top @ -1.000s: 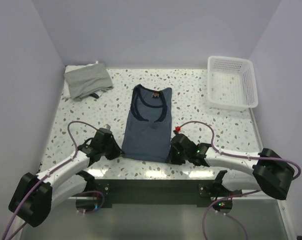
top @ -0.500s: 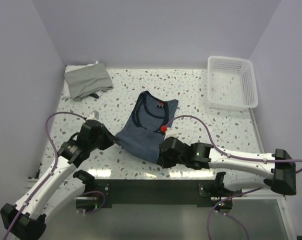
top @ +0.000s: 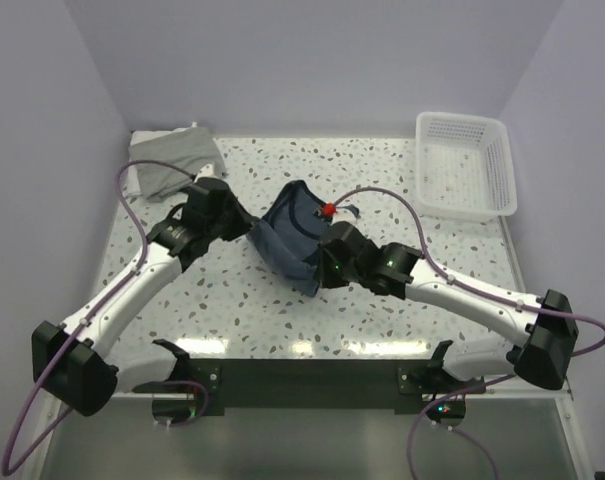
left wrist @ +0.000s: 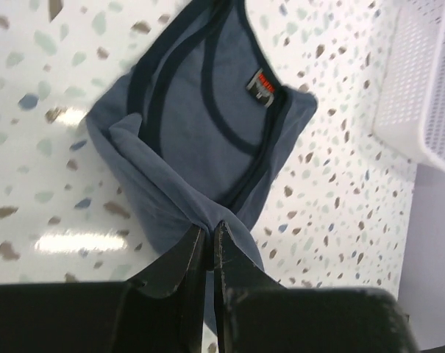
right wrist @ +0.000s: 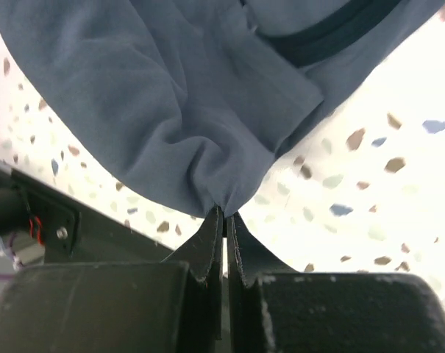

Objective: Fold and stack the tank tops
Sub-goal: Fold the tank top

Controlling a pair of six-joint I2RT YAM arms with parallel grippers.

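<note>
At centre, left pincer pinched together on a hem corner of the navy tank top, cloth bunched into a ridge at the grip. Alongside, right pincer likewise clamped on a gathered fold of the same garment. Hem end hanging from the 2 pincers above the speckled tabletop, the rest doubled over on itself near mid-table, neckline up, darker trim and red-and-black collar label showing. Off in the far left corner, grey tank top, folded flat, well apart from the navy one. At far right, white mesh basket, upright near the right wall, apart from both tops.
</note>
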